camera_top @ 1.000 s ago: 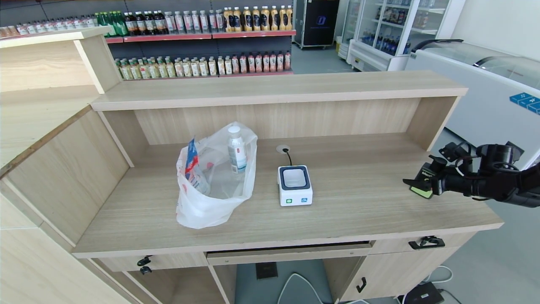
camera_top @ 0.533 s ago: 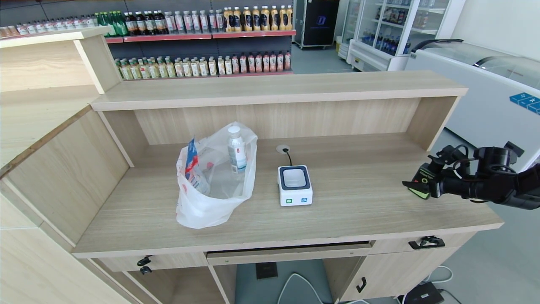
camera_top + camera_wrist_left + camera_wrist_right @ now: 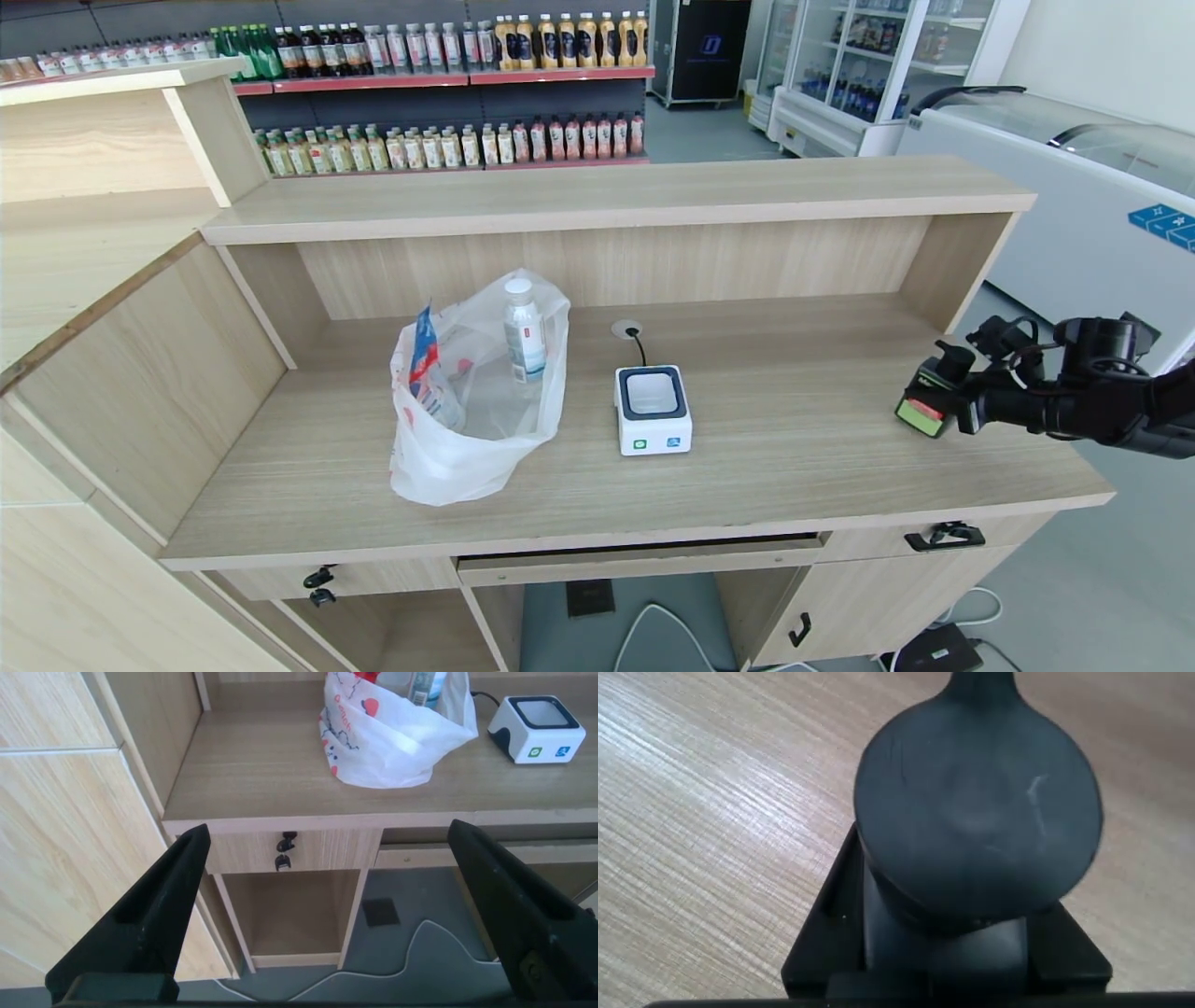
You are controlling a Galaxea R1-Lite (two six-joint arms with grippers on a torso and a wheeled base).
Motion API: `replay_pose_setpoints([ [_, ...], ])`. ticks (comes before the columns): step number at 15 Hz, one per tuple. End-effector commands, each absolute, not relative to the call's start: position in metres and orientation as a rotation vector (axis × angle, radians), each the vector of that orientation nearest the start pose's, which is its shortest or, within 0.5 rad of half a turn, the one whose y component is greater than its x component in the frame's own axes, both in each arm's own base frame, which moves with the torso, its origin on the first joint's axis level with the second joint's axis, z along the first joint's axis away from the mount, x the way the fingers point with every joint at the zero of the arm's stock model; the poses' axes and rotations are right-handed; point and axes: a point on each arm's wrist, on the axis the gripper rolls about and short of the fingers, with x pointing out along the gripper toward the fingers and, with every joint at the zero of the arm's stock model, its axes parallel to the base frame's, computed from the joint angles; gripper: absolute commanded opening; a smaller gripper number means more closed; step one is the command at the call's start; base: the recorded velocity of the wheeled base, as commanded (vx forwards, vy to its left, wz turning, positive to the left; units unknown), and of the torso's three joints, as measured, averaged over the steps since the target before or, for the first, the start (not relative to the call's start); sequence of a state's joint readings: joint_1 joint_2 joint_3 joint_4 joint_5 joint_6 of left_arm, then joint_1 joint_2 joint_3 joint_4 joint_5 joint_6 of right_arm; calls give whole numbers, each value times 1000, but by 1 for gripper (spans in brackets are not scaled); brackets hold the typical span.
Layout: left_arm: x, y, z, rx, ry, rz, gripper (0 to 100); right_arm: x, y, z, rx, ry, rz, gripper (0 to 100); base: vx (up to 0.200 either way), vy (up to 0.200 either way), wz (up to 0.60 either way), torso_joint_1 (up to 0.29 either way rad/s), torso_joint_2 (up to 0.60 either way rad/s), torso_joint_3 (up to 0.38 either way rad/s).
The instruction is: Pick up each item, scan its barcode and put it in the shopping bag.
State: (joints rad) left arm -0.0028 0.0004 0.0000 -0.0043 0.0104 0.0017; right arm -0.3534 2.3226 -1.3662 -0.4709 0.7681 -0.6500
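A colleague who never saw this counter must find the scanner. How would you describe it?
On the wooden counter, look just right of the shopping bag. The scanner is the small white box with a dark-framed window on top and a black cable behind it.

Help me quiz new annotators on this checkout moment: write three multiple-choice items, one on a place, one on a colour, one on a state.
1. Where is the scanner relative to the shopping bag?
A) inside it
B) on the counter, to its right
C) to its left

2. What colour is the cap of the bottle in the bag?
A) white
B) red
C) green

3. How is the left gripper?
A) open and empty
B) shut on the bottle
C) shut on the bag

Key:
1 B, the scanner stands apart from the bag on its right.
2 A, the cap is plainly white.
3 A, its fingers are wide apart with nothing between them.
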Motion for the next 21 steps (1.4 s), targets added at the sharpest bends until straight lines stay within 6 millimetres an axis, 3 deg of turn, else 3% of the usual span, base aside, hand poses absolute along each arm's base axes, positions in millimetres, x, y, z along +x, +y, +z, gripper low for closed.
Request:
replay_pose_setpoints([
  [1,-23,0,76,2,-5,8,100,414,-136,123,-439,181,496,0,0,0,0,0,0,0],
  [3,-23,0,76,2,-5,8,100,374,-117,185,-526,84,478,0,0,0,0,0,0,0],
  [5,-23,0,76,2,-5,8,100,309,-89,243,-780,-16,361,0,0,0,0,0,0,0],
  [6,-23,0,76,2,-5,8,100,276,-75,257,-915,-40,293,0,0,0,0,0,0,0],
  [8,-23,0,76,2,-5,8,100,223,-49,257,-1307,-129,298,0,0,0,0,0,0,0],
  [10,-23,0,76,2,-5,8,100,194,-35,257,-1619,-309,390,0,0,0,0,0,0,0],
  [13,-23,0,76,2,-5,8,100,180,-2,253,-1878,-684,619,0,0,0,0,0,0,0],
  [17,-23,0,76,2,-5,8,100,170,41,257,-2235,-1190,541,0,0,0,0,0,0,0],
  [19,-23,0,76,2,-5,8,100,167,68,261,-2303,-1459,454,0,0,0,0,0,0,0],
  [21,-23,0,76,2,-5,8,100,171,103,258,-2202,-1673,457,0,0,0,0,0,0,0],
])
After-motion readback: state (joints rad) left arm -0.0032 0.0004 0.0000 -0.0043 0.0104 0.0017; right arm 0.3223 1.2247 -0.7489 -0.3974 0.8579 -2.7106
